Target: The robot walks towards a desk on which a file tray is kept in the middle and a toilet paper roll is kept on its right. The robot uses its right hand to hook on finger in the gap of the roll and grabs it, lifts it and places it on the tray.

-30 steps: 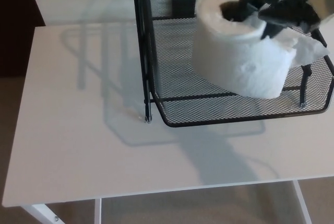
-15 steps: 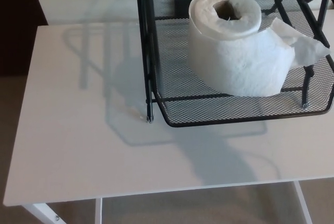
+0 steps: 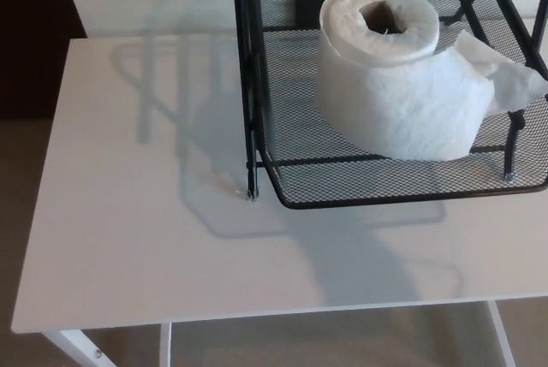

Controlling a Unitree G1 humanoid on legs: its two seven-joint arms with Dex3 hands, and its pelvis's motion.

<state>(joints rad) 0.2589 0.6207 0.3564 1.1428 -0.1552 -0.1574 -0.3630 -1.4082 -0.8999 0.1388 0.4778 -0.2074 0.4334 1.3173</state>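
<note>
In the black wire tray (image 3: 385,198) on the white counter (image 3: 128,213), the toilet paper roll (image 3: 402,106) stands upright, its loose end trailing right. Neither robot hand shows, so I cannot tell its grip.

White roll (image 3: 398,85) — black mesh tray (image 3: 360,174) — white desk (image 3: 137,230)

This looks like an office or a home study. A plain white desk (image 3: 154,239) fills most of the frame, a black wire-mesh file tray (image 3: 360,199) stands on it at upper right, and beige carpet (image 3: 325,341) shows along the bottom edge.
</note>
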